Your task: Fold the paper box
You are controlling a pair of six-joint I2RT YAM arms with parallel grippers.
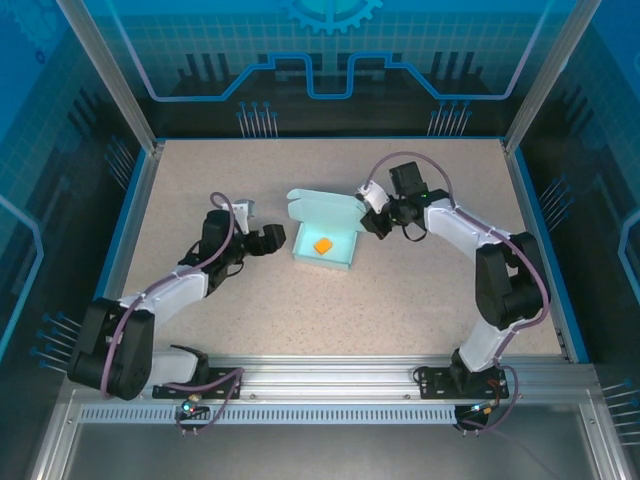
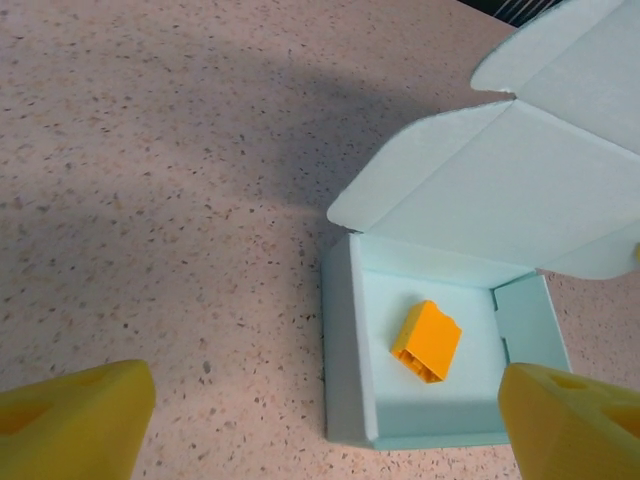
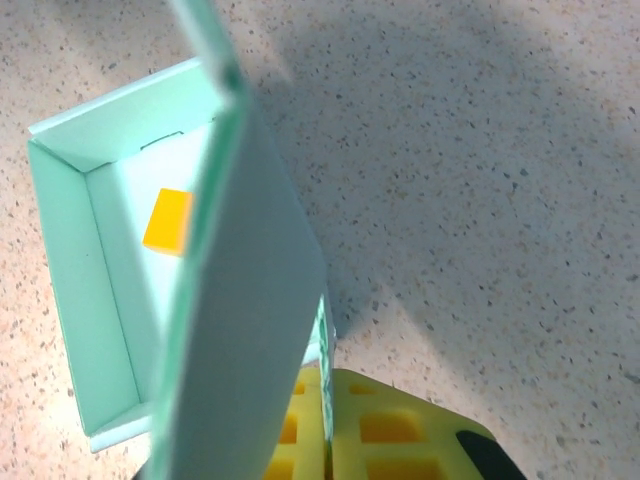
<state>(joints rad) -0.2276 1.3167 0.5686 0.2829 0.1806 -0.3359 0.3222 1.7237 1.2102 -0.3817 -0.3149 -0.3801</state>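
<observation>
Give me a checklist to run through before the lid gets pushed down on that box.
1. Right gripper gripping the lid: ok, its pads are closed on the card's edge.
2. Left gripper free to help: ok, it is wide open, holds nothing and sits at the left side of the paper box.
3. Orange block fully inside: ok, it lies on the box floor, apart from the walls.
4. Box walls upright: ok in the left wrist view.
5. Lid's side flaps lined up to tuck inside: cannot tell.
6. Lid shut: not ok, it stands open.
</observation>
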